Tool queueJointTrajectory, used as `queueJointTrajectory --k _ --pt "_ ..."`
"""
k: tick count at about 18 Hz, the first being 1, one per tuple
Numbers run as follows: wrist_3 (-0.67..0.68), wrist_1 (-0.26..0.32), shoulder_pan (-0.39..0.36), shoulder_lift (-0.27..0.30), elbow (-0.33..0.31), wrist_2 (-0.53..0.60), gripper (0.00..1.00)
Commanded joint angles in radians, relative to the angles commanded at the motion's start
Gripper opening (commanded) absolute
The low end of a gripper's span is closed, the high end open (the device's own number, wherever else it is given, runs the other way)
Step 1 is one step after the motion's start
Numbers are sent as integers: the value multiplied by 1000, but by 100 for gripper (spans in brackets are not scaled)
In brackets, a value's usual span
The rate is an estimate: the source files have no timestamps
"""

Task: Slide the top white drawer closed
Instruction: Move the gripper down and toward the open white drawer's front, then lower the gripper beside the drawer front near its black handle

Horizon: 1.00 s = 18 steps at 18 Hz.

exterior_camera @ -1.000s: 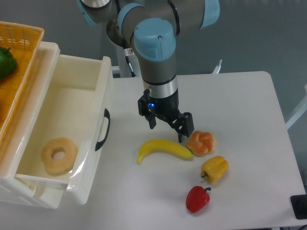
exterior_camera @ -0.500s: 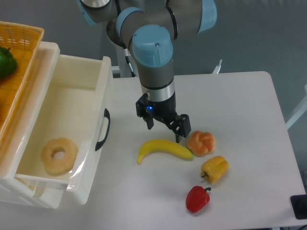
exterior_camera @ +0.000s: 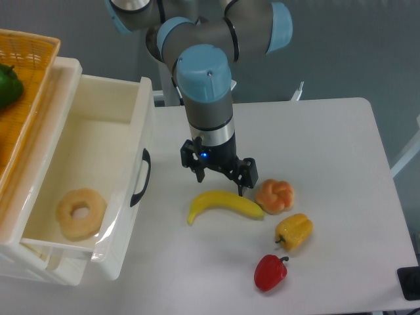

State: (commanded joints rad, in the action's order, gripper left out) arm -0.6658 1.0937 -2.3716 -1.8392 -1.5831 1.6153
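Claw point(exterior_camera: 220, 184), fingers apart and empty, now further left toward the top white drawer point(exterior_camera: 98, 190).

lab: robot arm point(exterior_camera: 205, 85), toy fruit

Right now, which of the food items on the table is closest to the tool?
The banana. It lies just below the open tool, nearly under its fingertips. The orange pastry sits further right, and the yellow pepper and red pepper lie further off.
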Motion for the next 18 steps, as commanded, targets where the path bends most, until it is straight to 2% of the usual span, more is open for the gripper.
queueJointTrajectory --k 2,5,18 --pt "5 0 6 0 -14 2 100" --pt "101 -6 6 -5 -17 -5 100" --pt "106 -6 18 -72 -11 -5 100"
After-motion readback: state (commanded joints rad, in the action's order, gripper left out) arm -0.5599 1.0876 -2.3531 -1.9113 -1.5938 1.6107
